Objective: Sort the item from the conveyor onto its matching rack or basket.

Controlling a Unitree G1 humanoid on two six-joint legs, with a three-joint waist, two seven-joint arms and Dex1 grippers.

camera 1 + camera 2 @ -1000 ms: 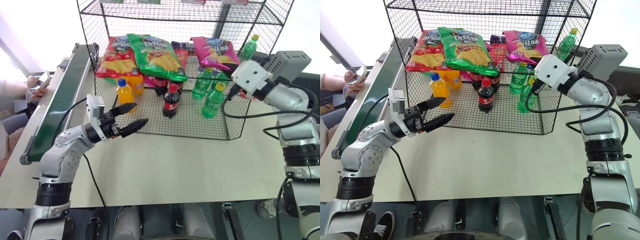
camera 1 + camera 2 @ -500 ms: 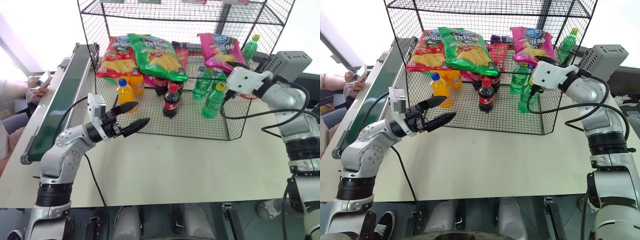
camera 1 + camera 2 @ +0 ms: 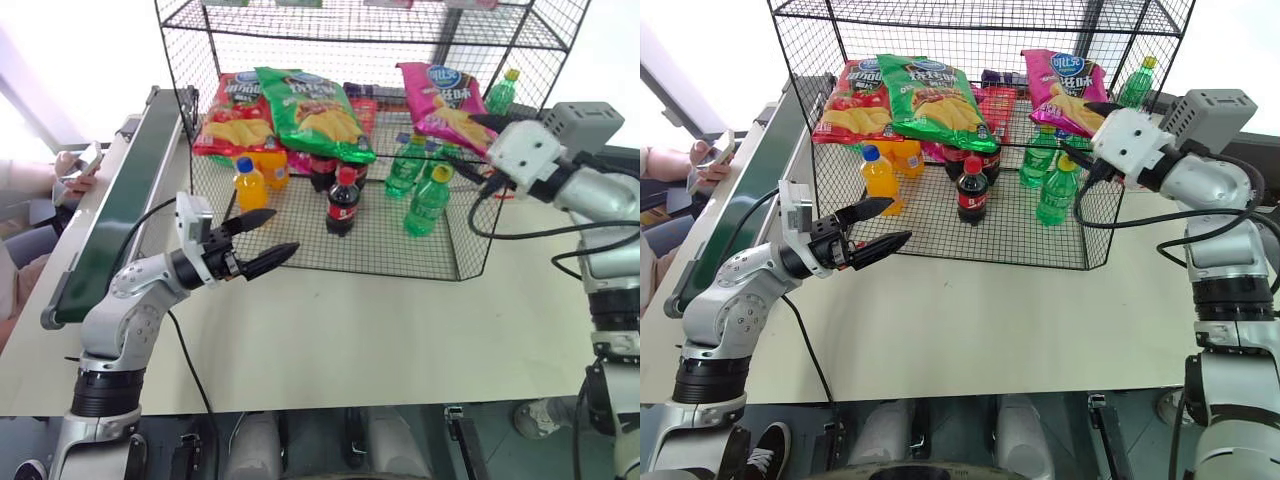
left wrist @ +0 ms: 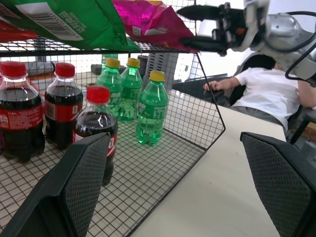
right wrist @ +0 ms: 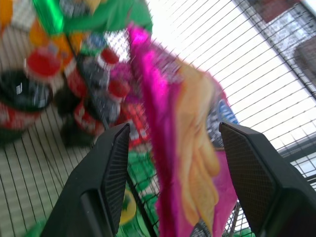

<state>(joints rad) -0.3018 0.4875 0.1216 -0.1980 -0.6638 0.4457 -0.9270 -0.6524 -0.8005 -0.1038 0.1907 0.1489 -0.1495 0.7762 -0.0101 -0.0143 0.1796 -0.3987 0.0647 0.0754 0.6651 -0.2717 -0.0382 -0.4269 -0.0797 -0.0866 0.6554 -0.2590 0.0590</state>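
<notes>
Two grippers hang with fingers spread — the left gripper [image 3: 262, 238] wide and empty in front of the wire rack [image 3: 430, 262], the right gripper [image 3: 1083, 128] parted around the pink crisp bag [image 3: 447, 96] (lying on the rack's middle tier, beside a green bag [image 3: 312, 110]).

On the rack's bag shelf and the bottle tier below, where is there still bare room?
In the rack, the bottom tier's front grid is bare, bordered by the cola bottle and green bottles. The back row of bottles is crowded. On the bag shelf, only a narrow gap separates the green bag from the pink bag.
</notes>
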